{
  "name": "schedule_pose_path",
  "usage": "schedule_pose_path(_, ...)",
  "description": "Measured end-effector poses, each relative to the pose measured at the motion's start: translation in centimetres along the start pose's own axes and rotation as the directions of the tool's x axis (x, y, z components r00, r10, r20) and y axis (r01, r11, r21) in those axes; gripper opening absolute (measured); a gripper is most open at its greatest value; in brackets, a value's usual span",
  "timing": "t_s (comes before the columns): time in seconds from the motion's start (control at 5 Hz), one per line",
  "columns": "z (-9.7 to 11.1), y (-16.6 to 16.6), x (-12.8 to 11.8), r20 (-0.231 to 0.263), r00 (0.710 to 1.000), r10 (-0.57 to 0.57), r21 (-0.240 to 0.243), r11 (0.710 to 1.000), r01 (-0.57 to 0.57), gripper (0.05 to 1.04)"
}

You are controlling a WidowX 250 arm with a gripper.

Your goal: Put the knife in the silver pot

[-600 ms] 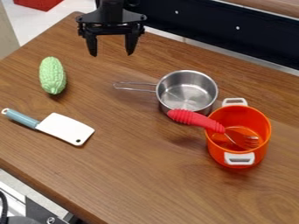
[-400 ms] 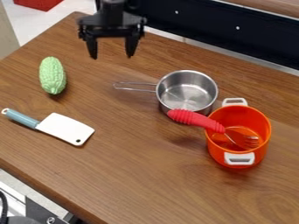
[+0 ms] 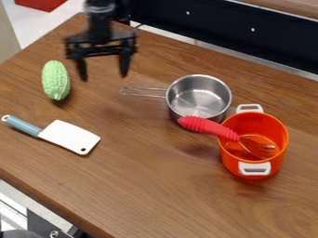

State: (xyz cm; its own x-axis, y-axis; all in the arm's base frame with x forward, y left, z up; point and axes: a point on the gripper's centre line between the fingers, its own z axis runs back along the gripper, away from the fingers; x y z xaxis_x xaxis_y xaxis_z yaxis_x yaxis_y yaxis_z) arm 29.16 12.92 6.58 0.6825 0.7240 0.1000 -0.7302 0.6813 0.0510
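My gripper (image 3: 103,78) hangs open over the back left of the table, with nothing between its fingers. It is to the right of the green vegetable and up and left of the silver pot. The knife (image 3: 69,136), a toy cleaver with a white blade and a blue-grey handle, lies flat at the left of the table, well below the gripper in the view. The silver pot (image 3: 197,96) stands upright right of centre, its wire handle pointing left, and its visible inside holds nothing.
A green bumpy vegetable (image 3: 56,80) lies at the left, above the knife. An orange pot (image 3: 253,142) with white handles stands at the right, holding a fork whose red handle (image 3: 208,128) leans out toward the silver pot's near rim. A dark panel runs behind the table.
The gripper has moved left and down in the view, from the table's back edge toward the knife's side. It stays open, and the objects on the table have kept their places.
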Motion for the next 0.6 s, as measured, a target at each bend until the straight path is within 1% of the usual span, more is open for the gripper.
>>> schedule_pose_path(0.2,0.5,2.3,-0.5,0.002,0.998,0.061,-0.044,0.997,-0.061,0.999)
schedule_pose_path(0.4,0.1,5.0,-2.2,-0.03,0.993,0.115,-0.073,0.99,-0.117,1.0)
schedule_pose_path(0.6,-0.9,7.9,-3.5,-0.043,0.966,0.256,-0.052,0.965,-0.258,0.999)
